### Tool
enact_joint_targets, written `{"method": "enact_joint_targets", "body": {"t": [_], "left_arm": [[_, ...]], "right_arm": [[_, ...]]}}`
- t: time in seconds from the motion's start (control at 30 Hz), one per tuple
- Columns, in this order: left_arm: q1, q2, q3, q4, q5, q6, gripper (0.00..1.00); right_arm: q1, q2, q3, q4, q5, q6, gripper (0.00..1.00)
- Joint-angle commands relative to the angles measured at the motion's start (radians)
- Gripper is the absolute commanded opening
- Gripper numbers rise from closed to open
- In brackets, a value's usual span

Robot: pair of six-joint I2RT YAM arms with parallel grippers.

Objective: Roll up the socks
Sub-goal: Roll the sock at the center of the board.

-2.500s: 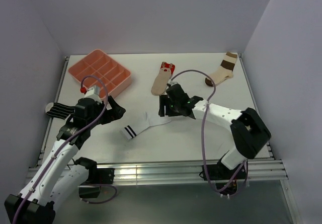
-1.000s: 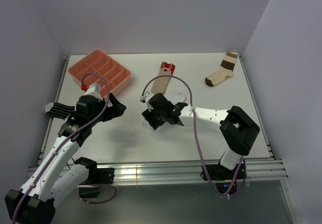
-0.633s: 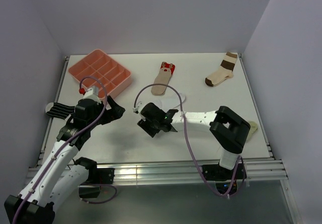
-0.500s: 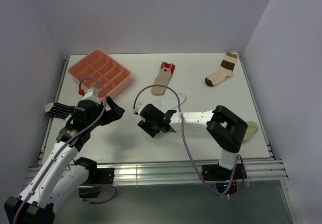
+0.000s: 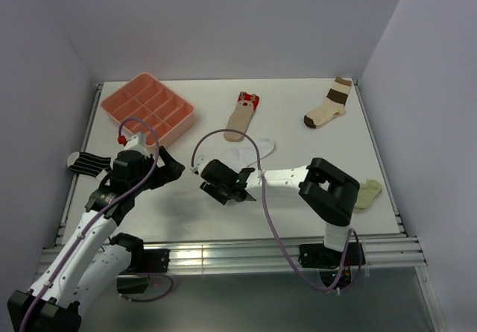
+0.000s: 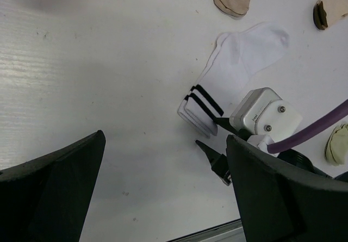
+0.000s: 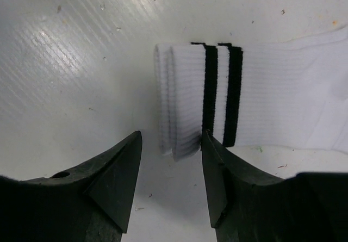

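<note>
The white sock with two black cuff bands (image 6: 239,57) lies flat at mid table; its toe shows in the top view (image 5: 253,149). Its cuff end (image 7: 187,95) looks doubled over. My right gripper (image 7: 171,144) is open low over the table, with the cuff edge just between its fingers; it also shows in the top view (image 5: 218,189) and the left wrist view (image 6: 211,136). My left gripper (image 5: 168,166) is open and empty, left of the sock. The tan sock with a red end (image 5: 240,116) lies behind. The thin-striped sock (image 5: 86,160) lies at the left edge.
A pink compartment tray (image 5: 147,108) stands at the back left. A cream sock with broad brown bands (image 5: 329,104) lies at the back right. A pale yellowish lump (image 5: 367,194) sits by the right arm's elbow near the right edge.
My right gripper has slid left and toward the near edge along the white sock to its cuff, and the sock's toe now shows behind it. The left arm has barely moved.
</note>
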Motion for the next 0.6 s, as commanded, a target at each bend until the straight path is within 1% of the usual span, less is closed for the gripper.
{"method": "enact_joint_targets", "body": {"t": [0.0,0.17,0.2,0.27,0.37,0.4,0.47,0.5,0.57], "left_arm": [[-0.004,-0.004,-0.012,0.034,-0.005,-0.015,0.99],[-0.004,-0.002,-0.018,0.038,-0.005,-0.024,0.99],[-0.004,-0.005,-0.020,0.038,-0.005,-0.025,0.99],[-0.004,-0.002,-0.025,0.040,-0.007,-0.028,0.99],[-0.004,-0.002,-0.029,0.045,-0.003,-0.033,0.99],[-0.004,0.001,-0.029,0.046,0.001,-0.033,0.99],[-0.004,0.004,-0.035,0.052,0.004,-0.036,0.98],[-0.004,0.007,-0.035,0.055,0.007,-0.038,0.98],[-0.004,0.016,-0.040,0.071,0.019,-0.039,0.97]], "right_arm": [[0.012,0.038,0.013,0.012,0.059,-0.026,0.55],[0.030,0.063,0.025,0.010,0.096,-0.037,0.54],[0.032,0.067,0.027,0.006,0.096,-0.037,0.51],[0.033,0.080,0.030,0.000,0.099,-0.032,0.49],[0.035,0.093,0.033,-0.017,0.104,-0.020,0.41],[0.035,0.100,0.034,-0.025,0.105,-0.012,0.33],[0.035,0.112,0.030,-0.036,0.098,-0.006,0.24],[0.035,0.112,0.027,-0.034,0.085,0.000,0.14],[0.035,0.097,0.013,-0.020,0.062,0.008,0.06]]}}
